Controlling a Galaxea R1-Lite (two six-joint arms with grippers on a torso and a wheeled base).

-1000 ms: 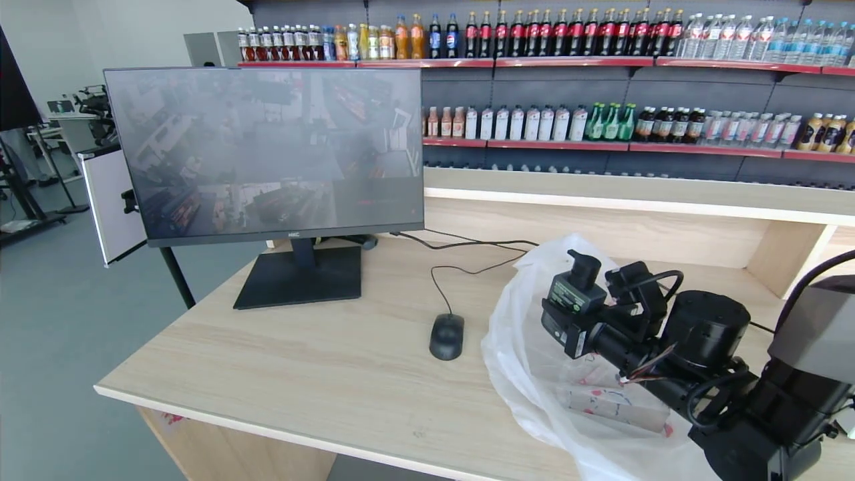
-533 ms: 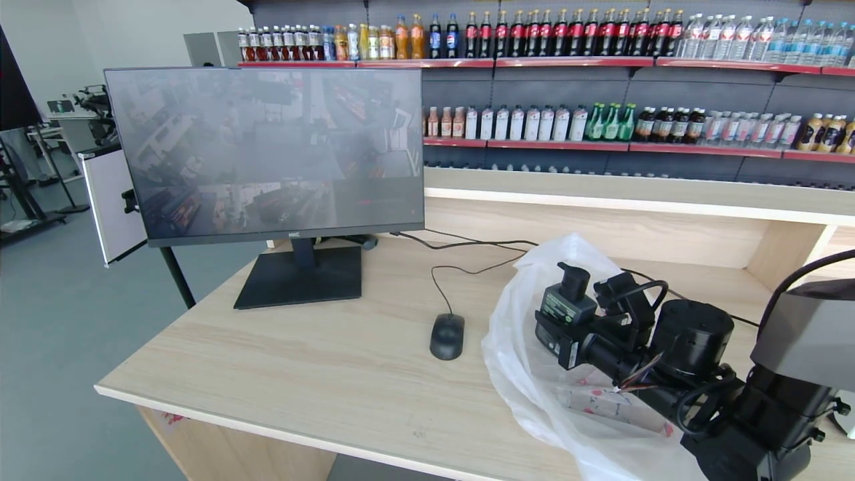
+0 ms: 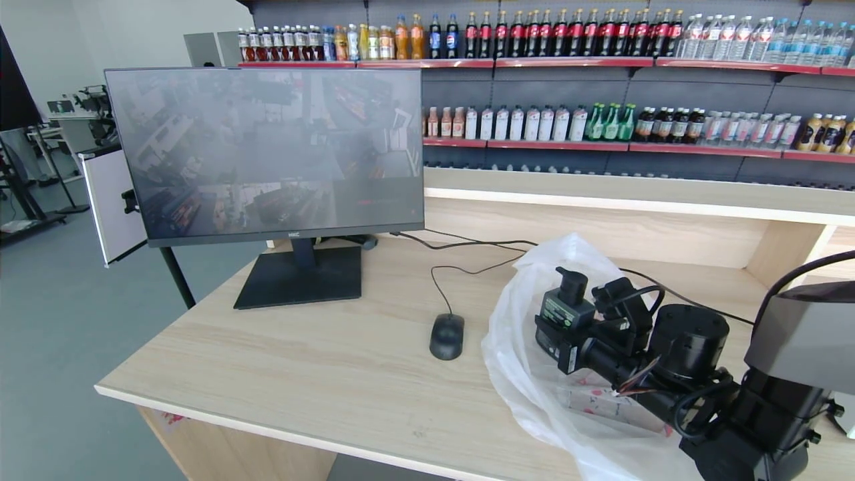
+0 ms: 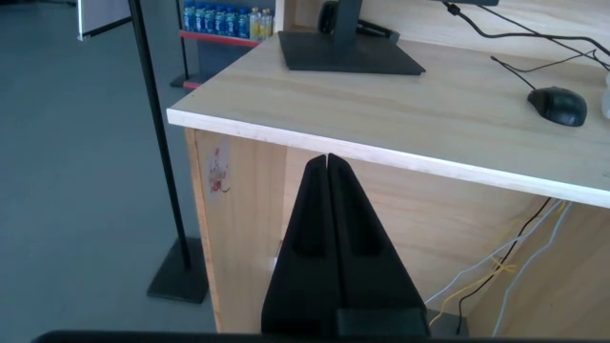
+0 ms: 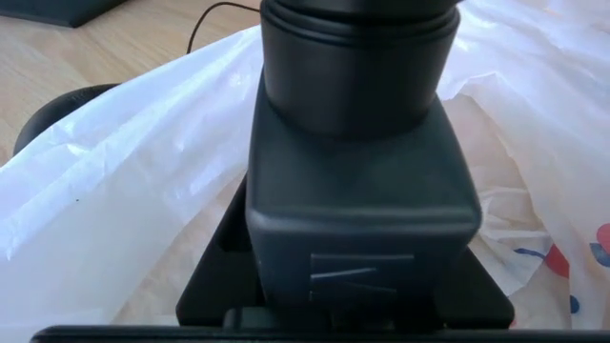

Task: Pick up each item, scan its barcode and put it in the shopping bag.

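Compared with one second ago, the right arm has sunk and drawn slightly toward the robot's left. It brings the right gripper (image 3: 578, 338) lower over the white translucent plastic shopping bag (image 3: 528, 374). Half a second ago it was already almost at this height, so we judge the descent to be nearly finished.

The right gripper is clamped on a dark pump bottle, whose boxy body stands directly above the bag's crumpled plastic. The left gripper (image 4: 328, 205) hangs with its fingers pressed together and carries nothing. It sits outside and below the front edge of the light wooden counter (image 4: 400, 152).

The bag lies on the right part of the counter. A pale box with red and blue print (image 3: 601, 407) shows through its plastic, so we judge at least one item to be packed already.

Clearances:
- The small black computer mouse (image 3: 446, 336) lies just beside the bag's left side, and its thin black cable (image 3: 437, 290) runs back across the counter.
- The raised wooden ledge (image 3: 601, 227) closes off the space behind the bag.
- The bag's near fold reaches the counter's front edge, so we judge that a push there could drag it off.
- Bare counter lies between the flat black monitor (image 3: 267, 150) and the front edge.
- The left gripper must rise past the counter edge before it travels over the top.
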